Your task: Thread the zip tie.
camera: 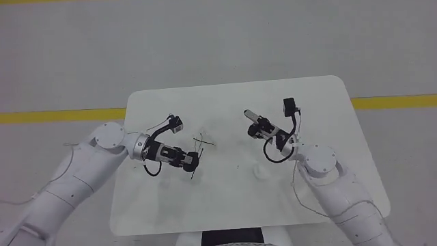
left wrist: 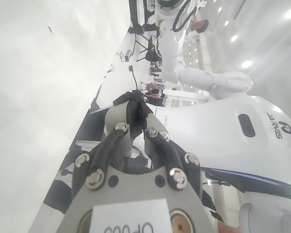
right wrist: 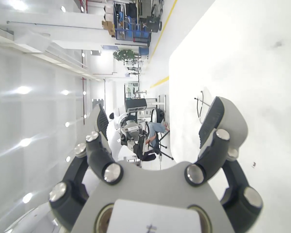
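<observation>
- Zip tie [camera: 200, 145] is nearest us, over the tabletop [camera: 307, 96]. The left pincer [camera: 194, 160] is clenched on it, with thin ends sticking out free.
- We judge the main risk to be the springy strap twisting or slipping in that grip, so that tip and head miss each other.
- Farther off, the right pincer [camera: 250, 116] hangs released and empty, well apart from the tie. An askew approach could knock the strap aside.
- From the left wrist we see the tie rise past the fingertips to a small square head. The top view gives only faint crossing lines, and the right wrist view shows the spread jaws plainly.
</observation>
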